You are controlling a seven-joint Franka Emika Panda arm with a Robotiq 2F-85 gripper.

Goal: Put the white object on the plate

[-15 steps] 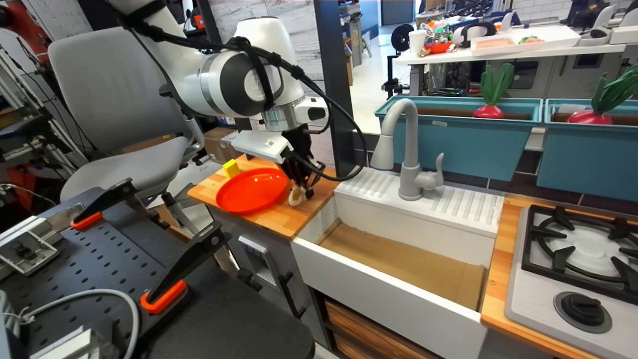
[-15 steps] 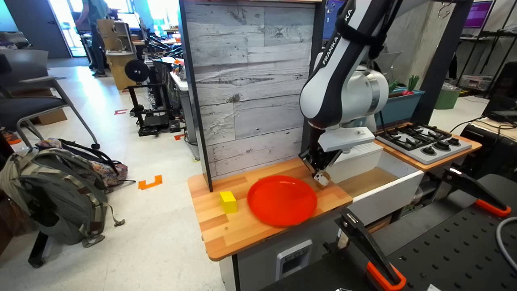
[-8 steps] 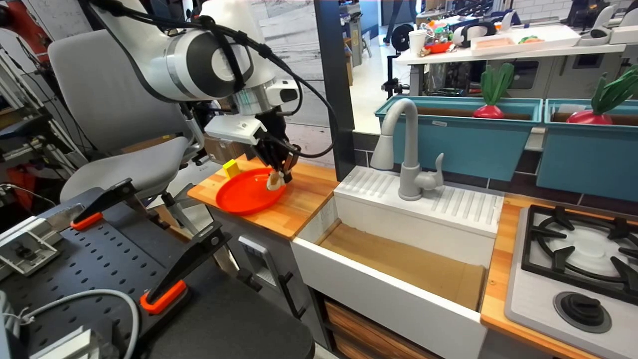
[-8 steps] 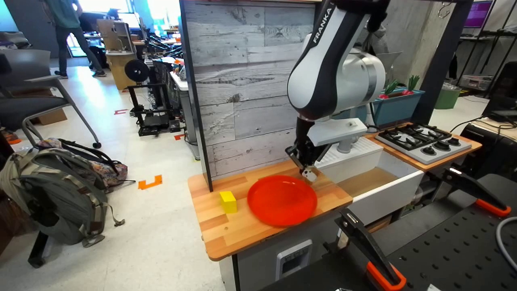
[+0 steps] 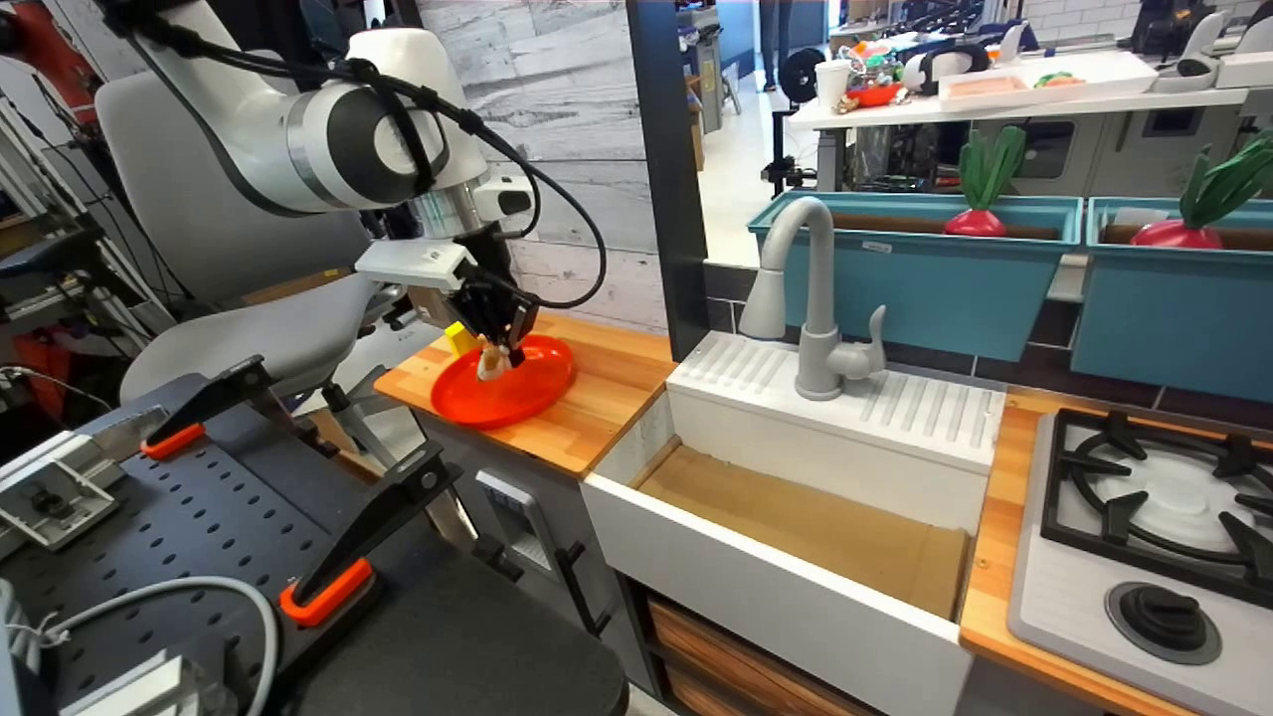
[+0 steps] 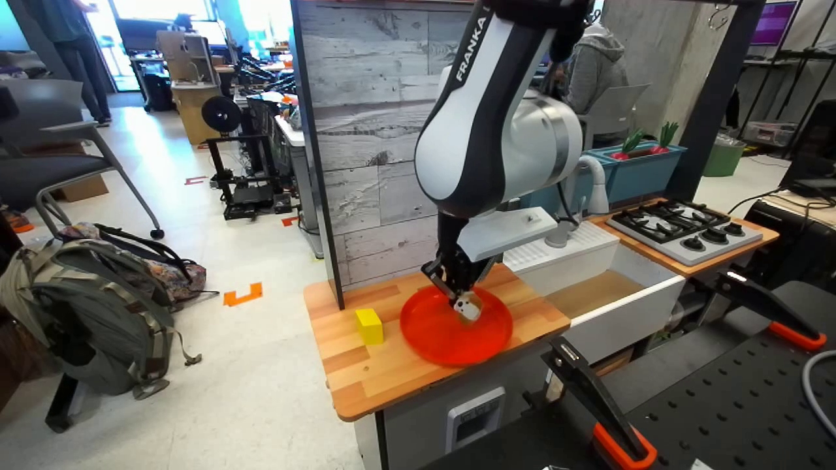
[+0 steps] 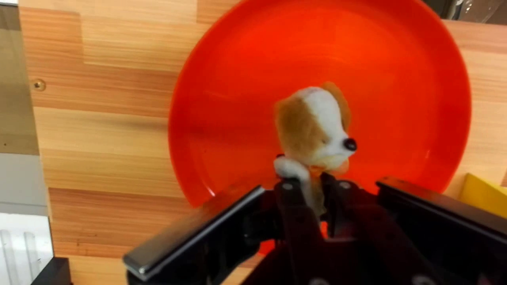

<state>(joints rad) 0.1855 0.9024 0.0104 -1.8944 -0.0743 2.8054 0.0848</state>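
Over red plate — tool gripping white-brown plush dog | yellow block beside plate | sink nearby

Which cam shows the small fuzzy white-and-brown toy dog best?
Wrist view: the toy dog is largest there, its face and black nose clear; the black gripper hides part of its body. Both exterior views show it small, with little detail, at the gripper, over the round red-orange plate.
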